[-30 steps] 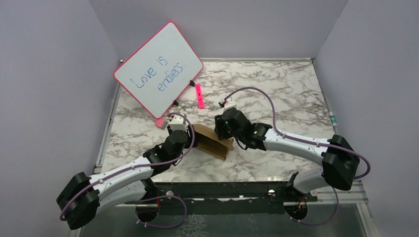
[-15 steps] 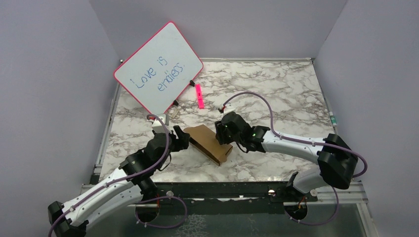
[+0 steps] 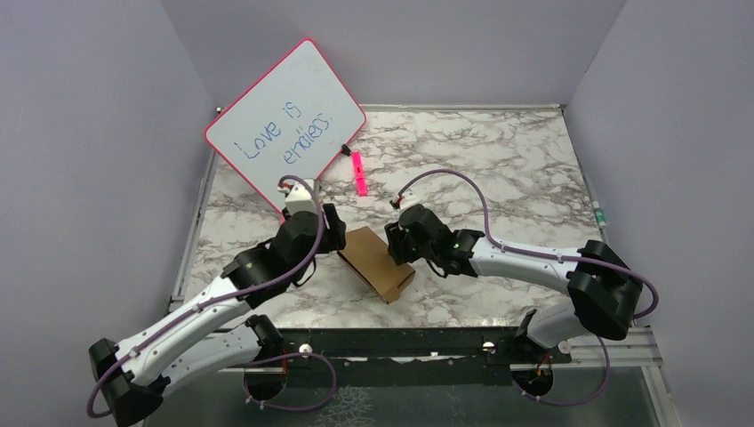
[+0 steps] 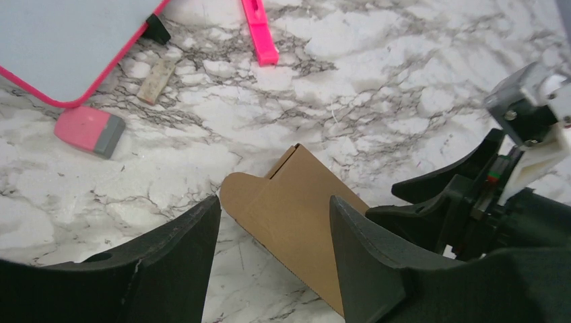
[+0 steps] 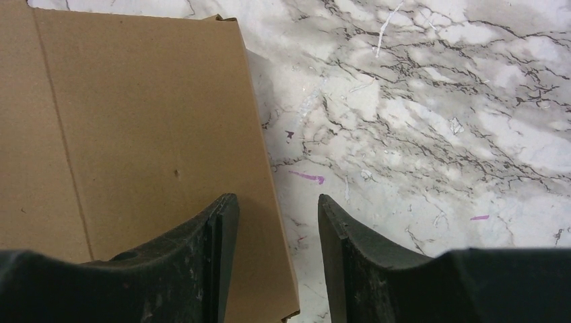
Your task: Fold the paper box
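The paper box (image 3: 377, 261) is a brown cardboard piece lying folded on the marble table, between my two grippers. My left gripper (image 3: 336, 238) is open at the box's left end; in the left wrist view its gripper (image 4: 275, 205) straddles a rounded flap of the box (image 4: 296, 202). My right gripper (image 3: 396, 250) is open at the box's right edge. In the right wrist view the gripper (image 5: 277, 205) has its left finger over the box (image 5: 141, 134) and its right finger over bare marble.
A pink-framed whiteboard (image 3: 286, 123) reading "Love is endless" leans at the back left. A pink marker (image 3: 358, 173) lies behind the box. A pink eraser (image 4: 89, 131) and a small stub (image 4: 156, 81) lie near the whiteboard's foot.
The box went from standing open with raised walls to lying flatter. My left gripper drew back off the box, then came forward again to its left end. My right gripper stayed at the right edge.
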Robot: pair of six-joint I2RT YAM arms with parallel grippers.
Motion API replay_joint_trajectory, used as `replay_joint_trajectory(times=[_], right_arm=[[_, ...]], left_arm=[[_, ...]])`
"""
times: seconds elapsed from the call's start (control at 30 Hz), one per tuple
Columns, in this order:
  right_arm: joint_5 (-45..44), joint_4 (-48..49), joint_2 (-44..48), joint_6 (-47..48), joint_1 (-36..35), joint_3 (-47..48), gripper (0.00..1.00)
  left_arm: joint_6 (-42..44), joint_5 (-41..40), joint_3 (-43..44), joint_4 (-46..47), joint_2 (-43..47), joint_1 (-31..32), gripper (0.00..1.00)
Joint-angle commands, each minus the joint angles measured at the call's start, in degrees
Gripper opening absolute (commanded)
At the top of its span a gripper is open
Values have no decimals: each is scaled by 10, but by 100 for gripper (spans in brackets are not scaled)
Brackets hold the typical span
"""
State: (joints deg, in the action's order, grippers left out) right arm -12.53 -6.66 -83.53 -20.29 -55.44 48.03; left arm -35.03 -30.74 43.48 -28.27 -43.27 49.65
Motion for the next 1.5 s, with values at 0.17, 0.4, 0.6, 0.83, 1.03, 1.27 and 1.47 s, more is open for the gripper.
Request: replay_joint_trajectory(times=[0.17, 0.4, 0.6, 0.83, 1.03, 1.27, 1.47], right_arm=[[18, 19, 4, 11, -4, -11, 52], [18, 16, 31, 13, -4, -15, 53], [62, 29, 73, 7, -4, -22, 53], [165, 61, 95, -2, -5, -38, 52], [211, 103, 60, -21, -4, -66, 50], [195, 93, 44, -26, -5, -94, 50], [49, 22, 21, -43, -4, -79, 51]], left_arm=[[16, 58, -14, 71, -142, 3, 55], [-19, 60, -68, 74, -149, 4, 52], [-50, 54, -124, 87, -140, 3, 51], [-61, 55, -146, 111, -165, 3, 51], [-66, 63, -149, 126, -177, 3, 52], [-71, 74, -156, 145, -193, 3, 52], [-68, 86, -149, 162, -209, 3, 52]])
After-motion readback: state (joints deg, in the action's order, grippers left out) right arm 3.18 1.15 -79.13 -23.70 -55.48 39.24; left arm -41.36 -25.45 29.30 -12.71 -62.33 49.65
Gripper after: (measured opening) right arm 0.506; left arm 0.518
